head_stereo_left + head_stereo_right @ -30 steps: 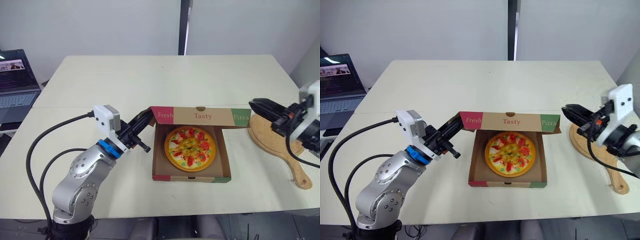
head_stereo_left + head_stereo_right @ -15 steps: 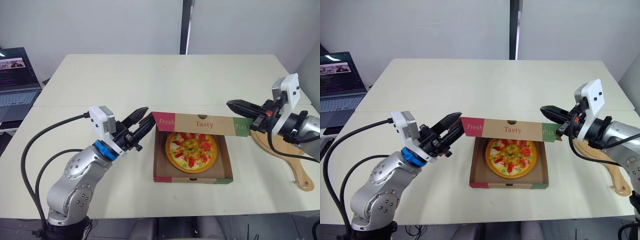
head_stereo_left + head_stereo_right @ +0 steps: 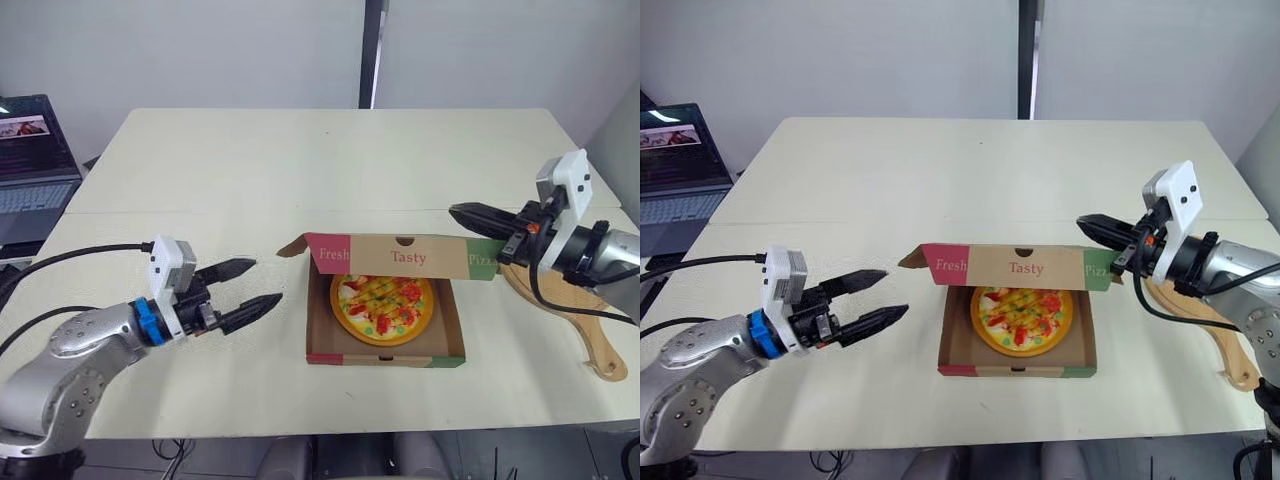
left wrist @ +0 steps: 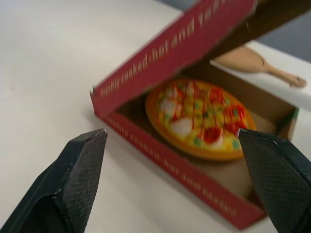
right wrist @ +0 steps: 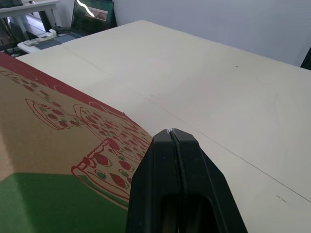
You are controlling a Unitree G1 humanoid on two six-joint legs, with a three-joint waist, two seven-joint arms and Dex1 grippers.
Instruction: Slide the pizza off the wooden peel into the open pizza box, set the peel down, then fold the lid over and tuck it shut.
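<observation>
Pulled back from the pizza box [image 3: 385, 358], our left gripper [image 3: 267, 281] hung spread, well apart from it. Our right gripper [image 3: 455, 209], fingers pressed together, sat by the half-folded lid [image 3: 405, 255], contact unclear. We saw the pizza [image 3: 385, 305] inside, far edge hidden, the peel [image 3: 590, 340] partly behind that arm.

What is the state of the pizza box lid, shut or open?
Partly open. The lid hangs tilted over the box, its front flap well above the front wall, and the pizza shows underneath.
</observation>
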